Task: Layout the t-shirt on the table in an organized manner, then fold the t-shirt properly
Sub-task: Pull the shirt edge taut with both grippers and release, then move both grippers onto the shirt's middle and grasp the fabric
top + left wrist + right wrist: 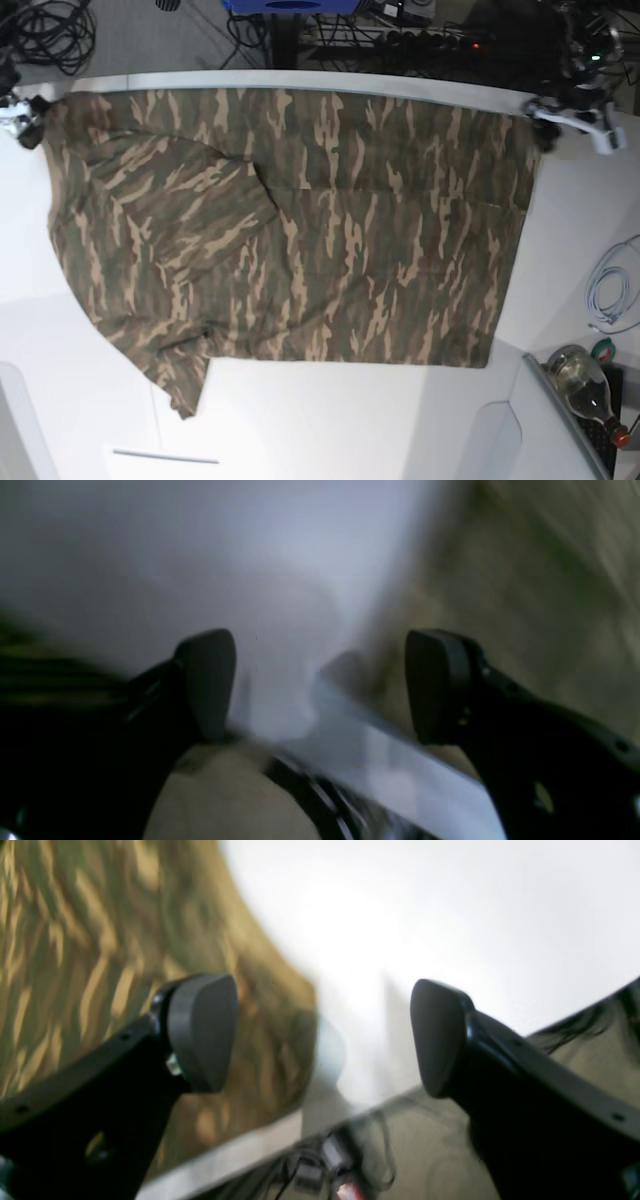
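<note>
Camo t-shirt [290, 225] lies spread on the white table [350, 420]; left gripper [320, 685] at 2 o'clock, right gripper [322, 1035] at 10, both spread apart, holding nothing.

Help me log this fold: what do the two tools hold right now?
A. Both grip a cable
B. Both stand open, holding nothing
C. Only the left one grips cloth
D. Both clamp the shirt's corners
B: in each wrist view, the left tool and right tool show pads spread apart with nothing between; the t-shirt lies on the table.
</note>
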Controlling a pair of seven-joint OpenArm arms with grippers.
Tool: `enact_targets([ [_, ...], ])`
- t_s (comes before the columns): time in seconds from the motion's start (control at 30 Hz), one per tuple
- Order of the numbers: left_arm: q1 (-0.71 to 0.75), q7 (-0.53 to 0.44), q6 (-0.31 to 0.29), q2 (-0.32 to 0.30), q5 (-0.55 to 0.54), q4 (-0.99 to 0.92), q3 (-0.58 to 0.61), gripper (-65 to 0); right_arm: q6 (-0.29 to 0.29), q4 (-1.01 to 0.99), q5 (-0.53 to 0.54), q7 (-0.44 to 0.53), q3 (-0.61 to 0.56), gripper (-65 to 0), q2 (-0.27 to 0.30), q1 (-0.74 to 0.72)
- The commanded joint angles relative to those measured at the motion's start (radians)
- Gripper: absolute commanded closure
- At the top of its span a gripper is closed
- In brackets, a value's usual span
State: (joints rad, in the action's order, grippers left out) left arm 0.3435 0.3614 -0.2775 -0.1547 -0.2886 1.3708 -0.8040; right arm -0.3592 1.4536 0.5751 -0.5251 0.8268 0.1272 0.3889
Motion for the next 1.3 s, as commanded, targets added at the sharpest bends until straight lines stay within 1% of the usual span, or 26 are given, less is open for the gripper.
enact_targets([
  [0.0, -0.034, -0.022, -0.007, -0.019, -0.007, 0.034, -0.035, -50.4, -0.007, 0.008, 0.015, 0.023, 0.006, -51.2, 0.055, -0.032],
  [0.07, -0.065, 0.011, -0.007, -0.05, -0.008, 0.071, -0.07, -50.4, -0.007, -0.057, 0.015, 0.018, -0.024, -51.2, 0.124, -0.1],
  [0.1, -0.077, 0.044, -0.007, -0.065, -0.014, 0.098, -0.07, -50.2, -0.007, -0.096, 0.015, 0.016, -0.048, -51.2, 0.159, -0.15],
  [0.17, -0.108, 0.135, -0.009, -0.075, -0.016, 0.154, -0.068, -50.0, -0.016, -0.195, 0.015, 0.016, -0.099, -51.0, 0.233, -0.239],
  [0.2, -0.128, 0.176, -0.009, -0.072, -0.016, 0.175, -0.061, -48.5, -0.016, -0.231, 0.015, 0.021, -0.133, -51.0, 0.256, -0.282],
  [0.23, -0.145, 0.216, -0.009, -0.069, -0.016, 0.189, -0.041, -45.3, -0.016, -0.276, 0.015, 0.023, -0.169, -51.0, 0.276, -0.328],
  [0.27, -0.16, 0.248, -0.009, -0.069, -0.016, 0.192, -0.005, -39.8, -0.016, -0.32, 0.013, 0.024, -0.206, -51.0, 0.295, -0.385],
  [0.3, -0.179, 0.278, -0.009, -0.07, -0.014, 0.178, 0.045, -30.8, -0.016, -0.39, 0.013, 0.024, -0.246, -51.0, 0.317, -0.457],
  [0.33, -0.192, 0.285, -0.009, -0.07, -0.011, 0.167, 0.091, -20.9, -0.016, -0.457, 0.013, 0.032, -0.278, -51.0, 0.331, -0.514],
  [0.37, -0.2, 0.284, -0.009, -0.069, -0.007, 0.155, 0.148, -8.6, -0.016, -0.534, 0.013, 0.055, -0.318, -50.9, 0.345, -0.574],
  [0.4, -0.211, 0.284, -0.009, -0.069, -0.007, 0.141, 0.189, 0.0, -0.016, -0.6, 0.013, 0.081, -0.352, -50.9, 0.354, -0.623],
  [0.5, -0.218, 0.284, -0.009, -0.067, -0.007, 0.109, 0.292, 0.0, -0.008, -0.784, 0.013, 0.188, -0.479, -50.9, 0.363, -0.746],
  [0.6, -0.223, 0.284, -0.009, -0.067, -0.007, 0.097, 0.36, 0.0, -0.007, -0.933, 0.013, 0.276, -0.622, -50.9, 0.363, -0.844],
  [0.7, -0.226, 0.284, -0.009, -0.073, -0.007, 0.097, 0.423, 0.0, -0.004, -1.074, 0.013, 0.352, -0.716, -50.9, 0.354, -0.922],
  [0.77, -0.228, 0.284, -0.009, -0.076, -0.007, 0.092, 0.473, 0.0, 0.032, -1.152, 0.013, 0.405, -0.756, -50.9, 0.335, -0.951],
  [0.83, -0.231, 0.284, -0.009, -0.076, -0.007, 0.068, 0.506, 0.0, 0.068, -1.184, 0.013, 0.46, -0.791, -50.9, 0.319, -0.956],
  [0.97, -0.272, 0.284, -0.009, -0.069, -0.007, -0.015, 0.521, 0.0, 0.079, -1.186, 0.015, 0.475, -0.858, -50.9, 0.297, -0.942],
  [1.07, -0.292, 0.282, -0.009, -0.069, -0.011, -0.081, 0.521, 0.0, 0.079, -1.186, 0.015, 0.475, -0.892, -50.9, 0.266, -0.939],
  [1.17, -0.294, 0.282, -0.009, -0.07, -0.007, -0.086, 0.521, 0.0, 0.079, -1.183, 0.015, 0.475, -0.921, -50.9, 0.259, -0.939],
  [1.27, -0.298, 0.282, -0.009, -0.075, -0.007, -0.083, 0.519, 0.0, 0.079, -1.181, 0.015, 0.475, -0.921, -50.0, 0.257, -0.939],
])
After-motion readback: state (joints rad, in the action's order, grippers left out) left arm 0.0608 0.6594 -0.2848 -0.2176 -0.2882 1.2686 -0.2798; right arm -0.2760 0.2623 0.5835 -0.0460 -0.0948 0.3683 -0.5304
